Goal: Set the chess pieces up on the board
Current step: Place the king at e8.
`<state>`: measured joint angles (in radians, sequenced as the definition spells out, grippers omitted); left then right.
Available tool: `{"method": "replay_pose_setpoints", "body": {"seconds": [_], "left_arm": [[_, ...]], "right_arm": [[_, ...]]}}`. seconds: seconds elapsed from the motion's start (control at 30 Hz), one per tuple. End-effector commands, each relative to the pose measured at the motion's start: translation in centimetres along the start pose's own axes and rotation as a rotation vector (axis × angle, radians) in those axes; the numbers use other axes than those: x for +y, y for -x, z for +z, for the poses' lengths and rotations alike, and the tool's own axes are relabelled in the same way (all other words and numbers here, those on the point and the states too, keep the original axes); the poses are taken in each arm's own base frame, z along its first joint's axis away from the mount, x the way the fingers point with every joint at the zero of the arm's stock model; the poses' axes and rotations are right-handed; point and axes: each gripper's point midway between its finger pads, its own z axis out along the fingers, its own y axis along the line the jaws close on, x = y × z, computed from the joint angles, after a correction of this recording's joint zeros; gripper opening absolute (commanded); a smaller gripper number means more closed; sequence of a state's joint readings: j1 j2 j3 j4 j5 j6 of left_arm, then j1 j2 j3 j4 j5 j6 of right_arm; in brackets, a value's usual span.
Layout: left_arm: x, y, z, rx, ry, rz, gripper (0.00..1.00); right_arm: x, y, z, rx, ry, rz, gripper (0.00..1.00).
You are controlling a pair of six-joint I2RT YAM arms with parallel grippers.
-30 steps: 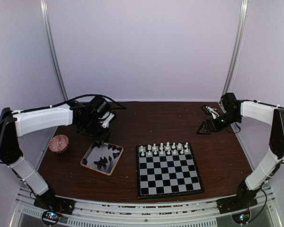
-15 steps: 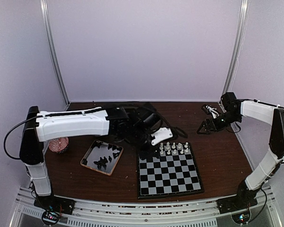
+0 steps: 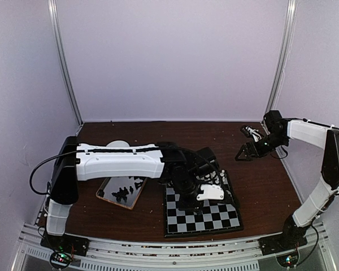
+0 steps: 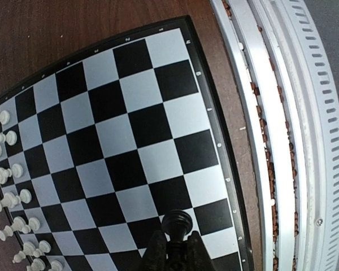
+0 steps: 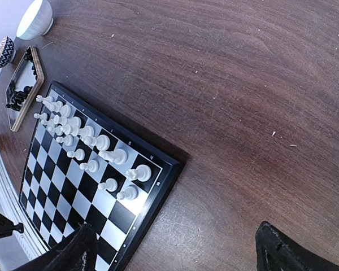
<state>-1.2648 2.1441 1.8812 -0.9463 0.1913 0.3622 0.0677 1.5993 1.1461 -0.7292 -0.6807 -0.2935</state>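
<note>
My left gripper (image 4: 177,241) is shut on a glossy black chess piece (image 4: 177,223), whose round head sticks out past the fingertips (image 4: 156,248). It hangs over a square close to the board's (image 4: 130,130) near edge. From above, the left arm reaches across the board (image 3: 226,217), its gripper (image 3: 196,199) low over the middle squares. White pieces (image 5: 85,135) fill the board's two far rows; the arm hides part of them in the top view. More black pieces (image 3: 122,193) lie in the tray. My right gripper (image 3: 246,152) is open and empty, off the board's far right corner.
The wooden-rimmed tray (image 3: 103,196) sits left of the board, half under the left arm. A white bowl (image 5: 35,18) and a small patterned cup (image 5: 4,51) stand beyond it. The metal rail (image 4: 282,113) runs along the table's near edge.
The left arm has swung from above the tray rightwards across the board, carrying the black piece toward the near side. The right arm has not moved.
</note>
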Motion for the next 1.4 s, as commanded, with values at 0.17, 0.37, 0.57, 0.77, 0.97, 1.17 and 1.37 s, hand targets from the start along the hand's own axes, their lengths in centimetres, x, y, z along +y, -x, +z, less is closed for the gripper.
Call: {"method": "replay_pose_setpoints", "body": {"seconds": [0.17, 0.37, 0.57, 0.77, 0.97, 1.17, 1.37], "left_arm": [[-1.9, 0.6, 2.3, 0.051, -0.064, 0.082, 0.09], [-2.4, 0.4, 3.4, 0.070, -0.074, 0.097, 0.09], [-2.9, 0.2, 4.3, 0.086, -0.080, 0.105, 0.10], [-2.6, 0.2, 4.7, 0.098, -0.062, 0.092, 0.11], [-2.2, 0.1, 5.0, 0.114, -0.046, 0.069, 0.12], [-2.1, 0.1, 4.8, 0.115, -0.040, 0.080, 0.23], [-0.8, 1.4, 1.5, 0.075, 0.058, 0.102, 0.37]], "right_arm": [[0.9, 0.9, -0.8, -0.028, 0.023, -0.031, 0.97], [1.1, 0.9, -1.2, -0.035, 0.018, -0.043, 0.97], [1.2, 0.9, -1.6, -0.040, 0.009, -0.054, 0.97], [1.3, 0.7, -1.6, -0.036, 0.010, -0.057, 0.97], [1.3, 0.6, -1.5, -0.034, 0.016, -0.056, 0.98], [1.3, 0.5, -1.4, -0.027, 0.020, -0.055, 0.98], [1.3, 0.5, -1.5, -0.029, 0.017, -0.058, 0.98]]}}
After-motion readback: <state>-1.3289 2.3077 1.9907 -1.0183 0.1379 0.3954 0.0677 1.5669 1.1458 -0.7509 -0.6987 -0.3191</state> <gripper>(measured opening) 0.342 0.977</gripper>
